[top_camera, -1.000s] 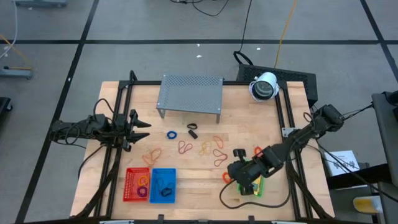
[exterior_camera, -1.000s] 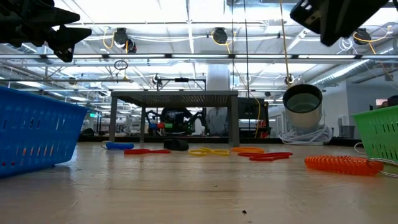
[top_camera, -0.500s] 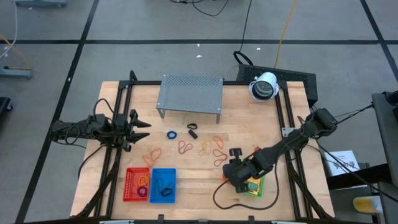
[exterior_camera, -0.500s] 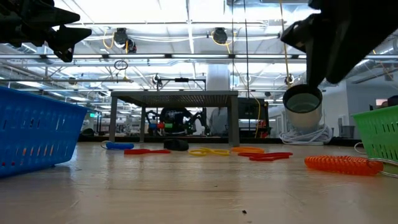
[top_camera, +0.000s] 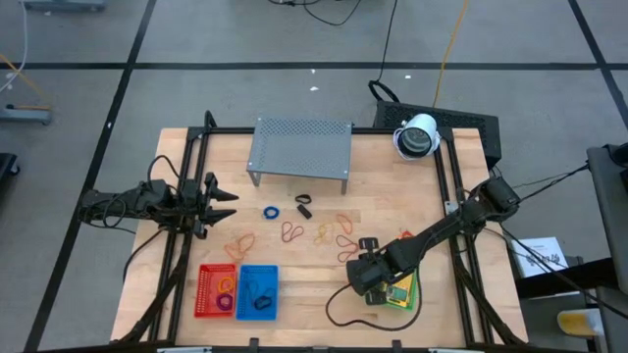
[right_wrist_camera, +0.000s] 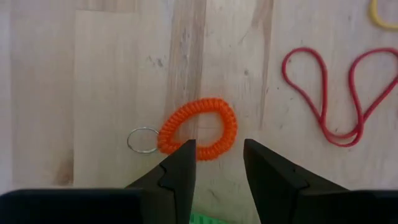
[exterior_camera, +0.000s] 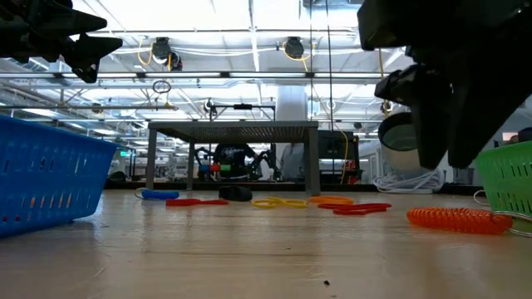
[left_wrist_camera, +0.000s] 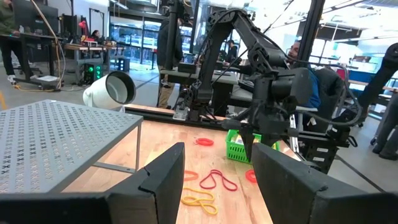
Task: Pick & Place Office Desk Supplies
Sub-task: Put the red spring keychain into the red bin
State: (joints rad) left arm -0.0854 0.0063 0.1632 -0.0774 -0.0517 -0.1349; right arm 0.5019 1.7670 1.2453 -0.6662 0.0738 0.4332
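Observation:
An orange coiled loop point(right_wrist_camera: 198, 129) with a small metal ring point(right_wrist_camera: 142, 140) lies flat on the wood; the low view shows it too point(exterior_camera: 457, 219). My right gripper point(right_wrist_camera: 217, 158) hangs open just above it, pointing steeply down, its two fingers over the loop's near rim without touching; the high view shows it point(top_camera: 363, 277) at the table's near right. Red point(top_camera: 292, 232) and yellow point(top_camera: 324, 233) rubber bands, a blue ring point(top_camera: 271, 212) and a black clip point(top_camera: 303, 206) lie mid-table. My left gripper point(top_camera: 224, 196) waits open and level at the left.
A green basket point(top_camera: 402, 294) stands right beside my right gripper. Red point(top_camera: 216, 291) and blue point(top_camera: 257, 292) baskets sit at the near left. The grey perforated shelf point(top_camera: 300, 147) and a white cylinder point(top_camera: 417, 135) stand at the back. A red band point(right_wrist_camera: 326, 93) lies close to the coil.
My right gripper has come down toward the table, almost straight down over the orange coiled loop. The loop has stayed where it was.

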